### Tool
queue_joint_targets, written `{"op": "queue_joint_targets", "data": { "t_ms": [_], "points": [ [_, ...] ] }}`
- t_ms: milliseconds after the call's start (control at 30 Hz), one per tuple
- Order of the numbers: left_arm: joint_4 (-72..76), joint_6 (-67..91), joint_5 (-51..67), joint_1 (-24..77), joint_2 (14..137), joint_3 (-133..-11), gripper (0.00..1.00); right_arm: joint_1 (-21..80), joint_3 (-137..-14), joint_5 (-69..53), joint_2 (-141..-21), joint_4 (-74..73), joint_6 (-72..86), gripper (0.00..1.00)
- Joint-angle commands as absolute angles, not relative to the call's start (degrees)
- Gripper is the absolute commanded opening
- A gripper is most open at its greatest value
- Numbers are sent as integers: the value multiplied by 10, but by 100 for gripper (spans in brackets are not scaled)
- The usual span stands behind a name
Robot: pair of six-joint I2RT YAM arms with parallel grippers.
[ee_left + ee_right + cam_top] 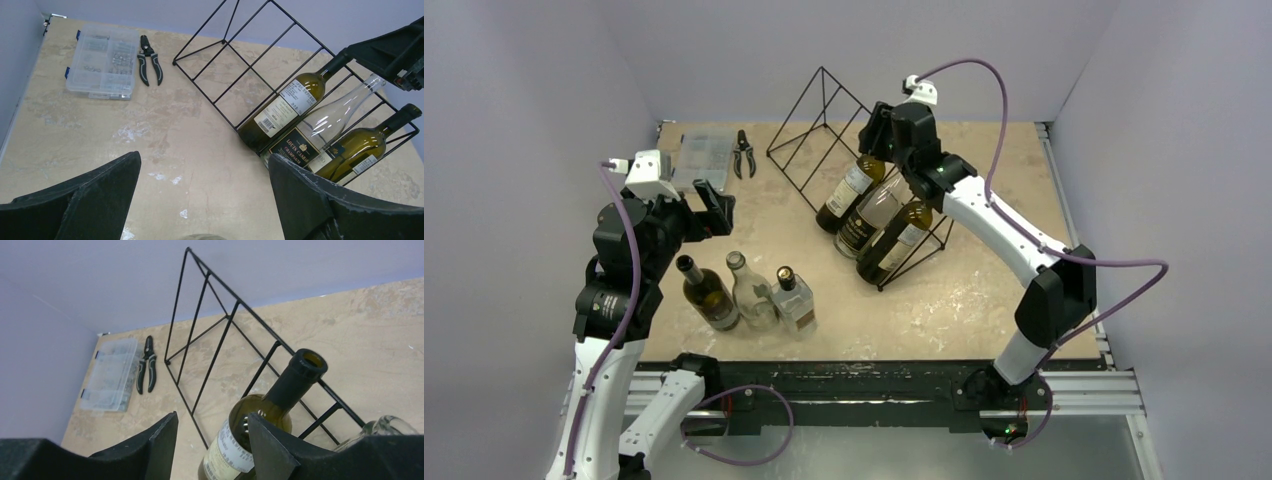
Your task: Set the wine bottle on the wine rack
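Top external: beige mottled tabletop (984, 290), lilac walls (524, 80); left gripper (204, 157) gapes empty, right gripper (212, 416) part-open, holding nothing

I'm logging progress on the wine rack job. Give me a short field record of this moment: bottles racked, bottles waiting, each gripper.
wine rack: three slots at its right end filled, left slots bare
racked, side by side, necks upslope: green bottle, clear bottle, second green bottle
waiting upright by the left arm: dark bottle, tall clear bottle, small capped bottle
right gripper: jaws apart at the green bottle's neck
left gripper: open, holding nothing
other items, back left: parts box, pliers
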State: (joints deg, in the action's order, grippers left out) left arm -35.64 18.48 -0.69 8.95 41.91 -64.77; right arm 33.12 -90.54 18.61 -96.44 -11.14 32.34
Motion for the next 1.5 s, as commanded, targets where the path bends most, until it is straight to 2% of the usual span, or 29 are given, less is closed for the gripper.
{"op": "queue_joint_targets", "data": {
  "t_ms": [0,300,533,700,1033,1300,1467],
  "points": [
    [-345,190,-3,85,417,-657,100,365,-889,186,-921,-90,256,59],
    [-343,191,-3,85,422,-657,100,409,-814,131,-848,-85,186,67],
    [-343,193,15,85,425,-656,100,442,-741,77,-787,-81,176,73],
    [-340,193,21,85,425,-655,100,446,-685,20,-732,-80,192,80],
    [-325,178,57,94,425,-650,100,445,-593,39,-591,-92,197,95],
    [-404,145,83,111,416,-694,100,445,-556,47,-529,-115,199,99],
    [-469,170,182,128,441,-772,100,445,-546,45,-522,-116,195,99]
  ]
}}
